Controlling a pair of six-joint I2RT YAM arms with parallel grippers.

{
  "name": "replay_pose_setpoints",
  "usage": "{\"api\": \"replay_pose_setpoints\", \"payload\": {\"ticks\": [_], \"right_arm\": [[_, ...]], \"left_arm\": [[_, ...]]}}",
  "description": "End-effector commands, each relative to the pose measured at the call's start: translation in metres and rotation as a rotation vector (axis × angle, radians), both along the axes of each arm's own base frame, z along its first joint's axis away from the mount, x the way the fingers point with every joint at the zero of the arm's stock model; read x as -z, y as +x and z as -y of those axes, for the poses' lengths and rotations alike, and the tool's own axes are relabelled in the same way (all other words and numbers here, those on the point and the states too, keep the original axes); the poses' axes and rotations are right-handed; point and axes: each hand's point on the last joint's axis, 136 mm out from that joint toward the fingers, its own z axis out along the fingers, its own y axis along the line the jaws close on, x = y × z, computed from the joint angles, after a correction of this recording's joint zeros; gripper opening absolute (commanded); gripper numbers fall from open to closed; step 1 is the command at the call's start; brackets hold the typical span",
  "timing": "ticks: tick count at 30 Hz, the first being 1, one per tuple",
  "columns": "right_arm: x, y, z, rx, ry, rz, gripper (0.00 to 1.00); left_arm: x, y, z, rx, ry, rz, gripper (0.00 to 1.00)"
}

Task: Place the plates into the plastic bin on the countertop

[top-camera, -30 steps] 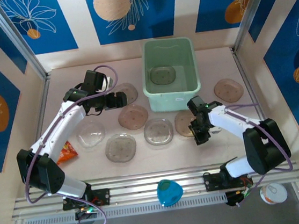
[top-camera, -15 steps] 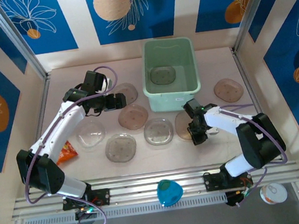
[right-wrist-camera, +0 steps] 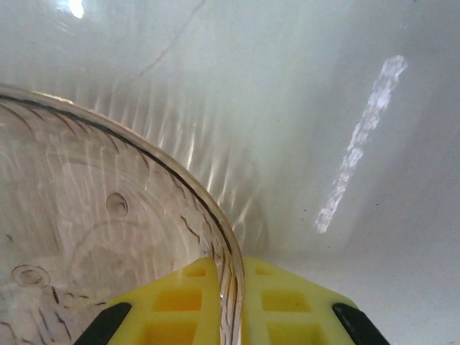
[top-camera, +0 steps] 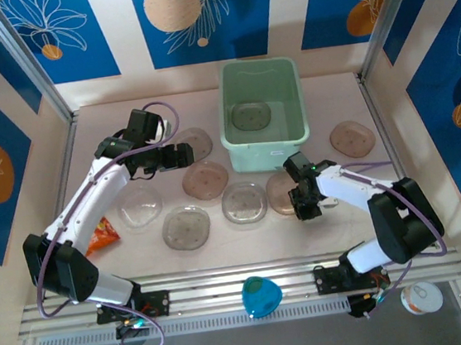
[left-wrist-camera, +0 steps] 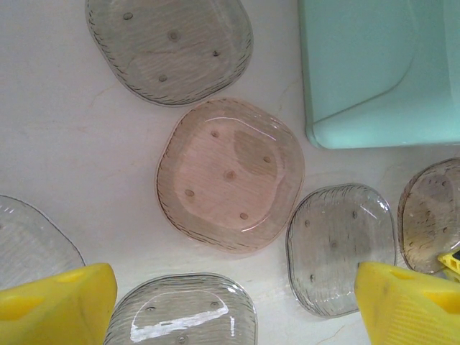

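Observation:
The mint-green plastic bin (top-camera: 265,139) stands at the back of the countertop (top-camera: 345,226) with one plate (top-camera: 251,116) inside. Several translucent plates lie in front of it, among them a pinkish plate (top-camera: 205,179) and a clear plate (top-camera: 244,202). My right gripper (top-camera: 302,204) is shut on the rim of a brownish plate (top-camera: 281,192); in the right wrist view, the yellow fingers (right-wrist-camera: 180,302) pinch that plate's edge (right-wrist-camera: 86,237). My left gripper (top-camera: 180,155) hovers open above the pinkish plate (left-wrist-camera: 230,172), holding nothing.
Another plate (top-camera: 351,138) lies alone at the right, near the metal rail. An orange packet (top-camera: 103,234) sits by the left arm. A grey plate (left-wrist-camera: 169,43) and the bin's corner (left-wrist-camera: 381,65) lie just beyond the left gripper.
The right gripper's fingers have closed onto the brownish plate's rim, and that arm has shifted slightly left. The left arm has hardly moved.

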Motion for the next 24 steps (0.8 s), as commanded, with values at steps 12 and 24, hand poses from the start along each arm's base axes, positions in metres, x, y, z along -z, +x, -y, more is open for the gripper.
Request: {"api": "replay_pose_setpoints", "payload": {"ticks": [12,24], "right_arm": [[-0.009,-0.046,0.04,0.061,-0.127,-0.069,0.0],[-0.05,-0.07,0.093,0.166,-0.17,0.061,0.0]], "left_arm": [[-0.005,0.007,0.004,-0.013,-0.035,0.01,0.86],[-0.02,0.02,0.026,0.051,-0.088,0.045,0.86]]}}
